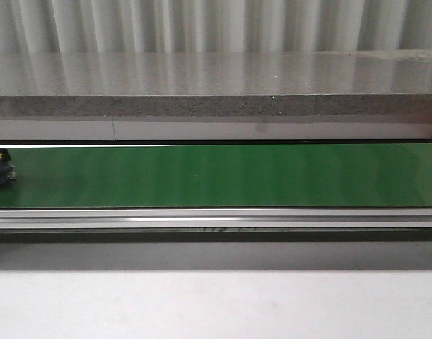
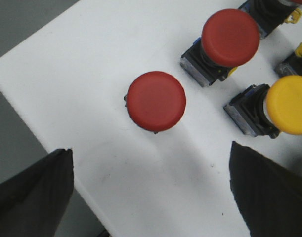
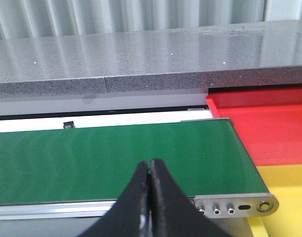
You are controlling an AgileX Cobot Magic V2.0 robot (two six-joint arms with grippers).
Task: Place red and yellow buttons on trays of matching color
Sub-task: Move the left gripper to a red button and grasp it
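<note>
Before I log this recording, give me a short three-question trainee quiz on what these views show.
1. True or false: the right gripper hangs over the green conveyor belt with its fingers closed on nothing.
2. Multiple choice: the left gripper, open, hangs over a white surface. Which button lies nearest between its fingers? A) upright round red push button B) yellow push button lying on its side C) a green one
3. Fill in: beyond the belt's end, the red tray sits beside a ___ tray.

Key: 1 true; 2 A; 3 yellow.
</note>
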